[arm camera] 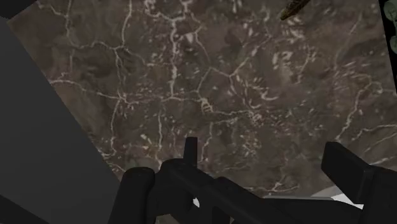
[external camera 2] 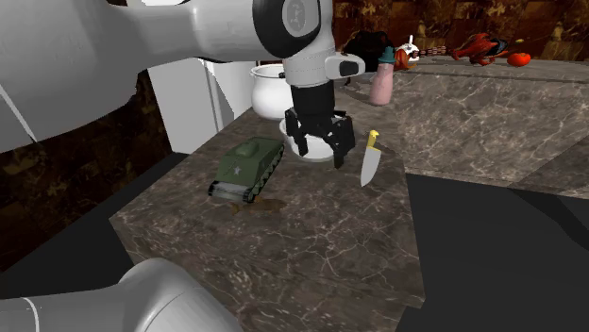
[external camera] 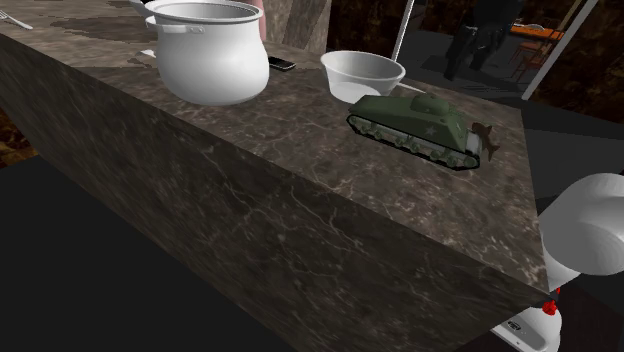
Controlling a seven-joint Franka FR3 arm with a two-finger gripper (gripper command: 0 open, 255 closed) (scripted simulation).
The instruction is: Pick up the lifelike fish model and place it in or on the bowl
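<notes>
A small brown fish model point(external camera: 487, 135) lies on the marble counter just behind the green toy tank point(external camera: 415, 122), toward the shoulder view's right. In the second exterior view the fish point(external camera 2: 263, 204) rests at the tank's point(external camera 2: 247, 165) near end. The white bowl point(external camera: 362, 72) stands upright beyond the tank. My black gripper point(external camera 2: 321, 151) hangs open above the counter, to the right of the tank in that view, holding nothing. In the wrist view the gripper point(arm camera: 267, 162) looks down on bare marble, and the fish's tail point(arm camera: 296, 6) lies well ahead of the fingers.
A large white pot point(external camera: 212, 50) and a dark phone point(external camera: 281, 63) sit further along the counter point(external camera: 300, 190). A knife point(external camera 2: 370, 162) lies beside the gripper. A pink bottle point(external camera 2: 382, 80) stands on the same counter as the pot, and toys stand on a rear counter. The counter edge drops off near the tank.
</notes>
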